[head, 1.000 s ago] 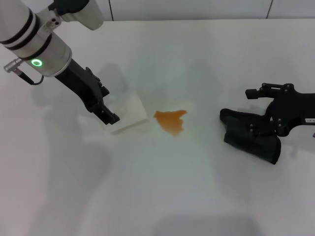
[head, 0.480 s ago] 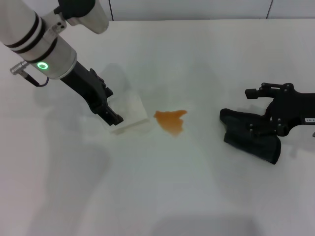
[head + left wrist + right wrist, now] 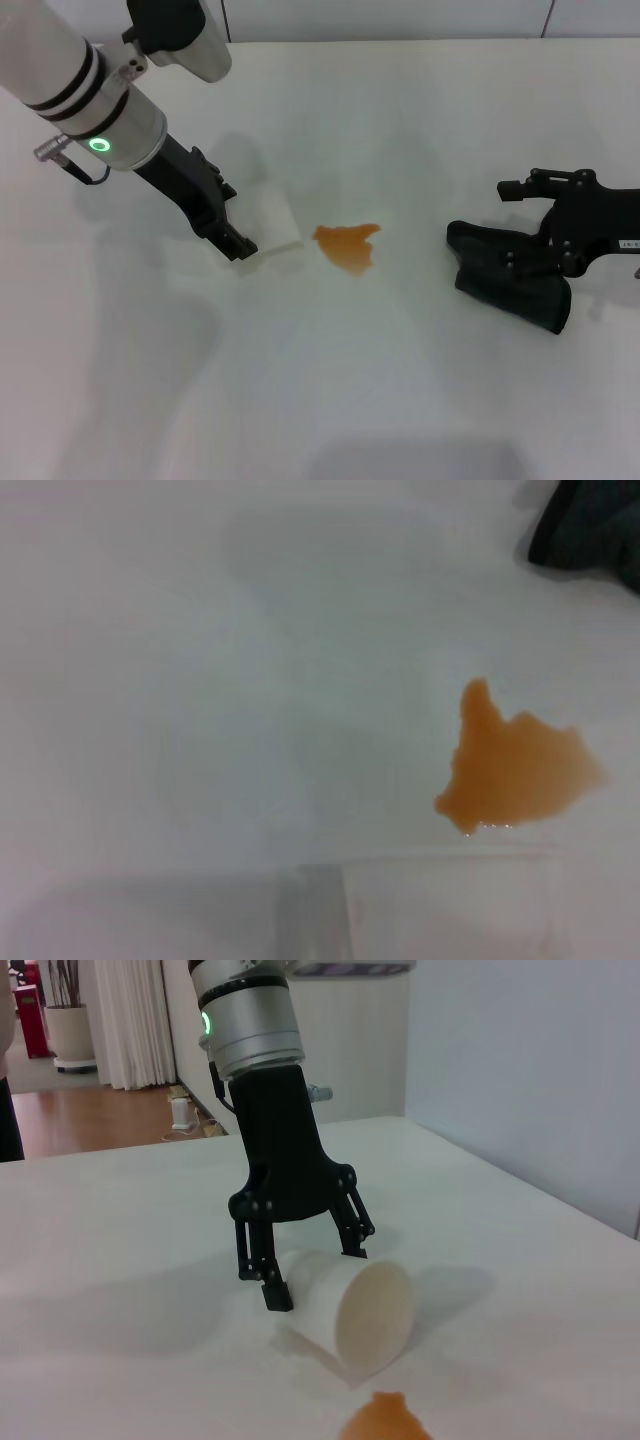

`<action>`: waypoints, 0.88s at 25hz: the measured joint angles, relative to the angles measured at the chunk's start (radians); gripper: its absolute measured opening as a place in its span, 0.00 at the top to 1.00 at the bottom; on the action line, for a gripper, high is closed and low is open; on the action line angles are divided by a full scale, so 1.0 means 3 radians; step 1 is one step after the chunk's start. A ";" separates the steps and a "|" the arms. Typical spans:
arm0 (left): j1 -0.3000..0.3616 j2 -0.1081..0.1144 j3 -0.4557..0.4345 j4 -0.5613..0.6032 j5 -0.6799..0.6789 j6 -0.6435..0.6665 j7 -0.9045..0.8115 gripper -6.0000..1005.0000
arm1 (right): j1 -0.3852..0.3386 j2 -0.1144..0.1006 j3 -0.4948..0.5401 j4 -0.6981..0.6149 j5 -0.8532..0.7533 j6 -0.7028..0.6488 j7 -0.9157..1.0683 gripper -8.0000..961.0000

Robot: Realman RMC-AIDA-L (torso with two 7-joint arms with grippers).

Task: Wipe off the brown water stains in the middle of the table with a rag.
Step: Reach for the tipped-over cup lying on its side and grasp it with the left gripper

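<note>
**Cup pickup under way, wiping not begun**

Left gripper (image 3: 238,243) straddles a tipped cup (image 3: 275,222) with fingers spread, not clamped. Stain (image 3: 347,245) lies mid-table (image 3: 330,400), just beside the cup mouth, untouched. Rag (image 3: 510,275) sits toward the right edge, against the right gripper (image 3: 555,235); its fingers are open. Judgement: next, clear the cup, then grip the rag and drag it across the stain

A white paper cup (image 3: 272,225) lies tipped on its side.
</note>
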 joint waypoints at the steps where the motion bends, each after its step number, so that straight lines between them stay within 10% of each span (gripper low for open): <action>1: 0.0003 0.0000 0.0000 0.0016 0.0003 -0.0018 0.0000 0.12 | -0.0003 0.0000 0.0000 0.0000 -0.0003 0.0000 0.0000 0.10; 22: 0.0007 0.0000 0.0000 0.0103 0.0027 -0.0164 -0.0002 0.12 | -0.0005 0.0000 0.0000 0.0000 -0.0010 0.0000 0.0001 0.10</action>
